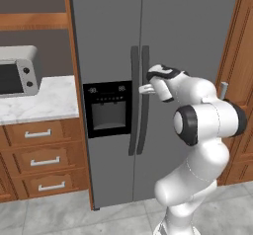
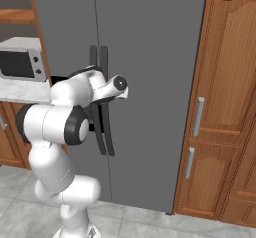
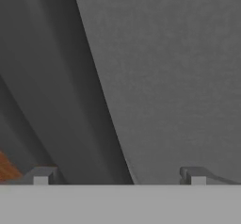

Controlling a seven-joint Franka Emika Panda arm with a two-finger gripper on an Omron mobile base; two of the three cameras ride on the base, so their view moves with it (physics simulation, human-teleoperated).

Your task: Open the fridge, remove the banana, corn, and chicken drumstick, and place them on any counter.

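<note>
So the fridge (image 1: 163,41) is seen shut, both grey doors closed, with the two dark vertical handles side by side along the middle seam. The right-door handle (image 1: 145,100) is the one that counts here: its long axis runs straight up and down, with a slight bow out from the door.

The gripper (image 1: 144,88) is parked right at that handle, roughly at the height of the dispenser panel (image 1: 107,108), reaching in from the right side of the door. In the hand view the handle (image 3: 84,100) is seen as a dark bar running diagonally, which just means the hand is rolled relative to it. It passes between the two fingers (image 3: 41,175), nearer the left one at the bottom edge. The fingers are spread as wide as they go, nothing pinched yet, and whether either one already touches the handle can't be told.

Probably what matters next: the bar has to be kept between the spread fingers before they're closed, then the door pulled outward on its right-hand hinge.

Banana, corn and drumstick are presumably behind the closed doors. The marble tabletop (image 1: 49,103) with the microwave (image 1: 19,71) is off to the left of the fridge, looks like the obvious drop spot.
</note>
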